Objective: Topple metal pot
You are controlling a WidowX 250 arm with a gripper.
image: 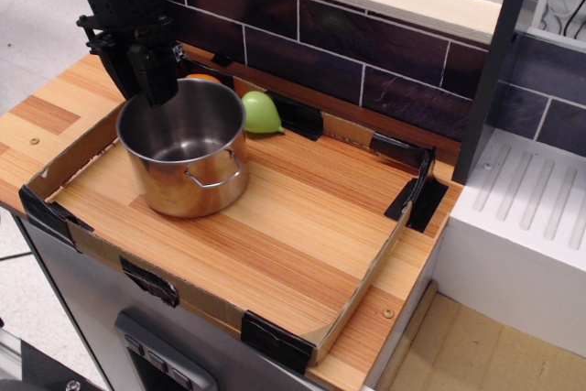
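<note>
The metal pot is a shiny steel cylinder with wire loop handles. It stands upright on the wooden board inside the cardboard tray, at the left. My black gripper hangs over the pot's back-left rim. One finger reaches to the rim's inner side, the other is outside and behind it. The jaws stand a little apart with the pot's rim between them. The pot's far wall behind the fingers is hidden.
A green fruit-like object lies right behind the pot against the back wall. An orange thing peeks out behind the rim. The low cardboard tray wall rings the board. A dark tiled wall and a white unit stand at the right.
</note>
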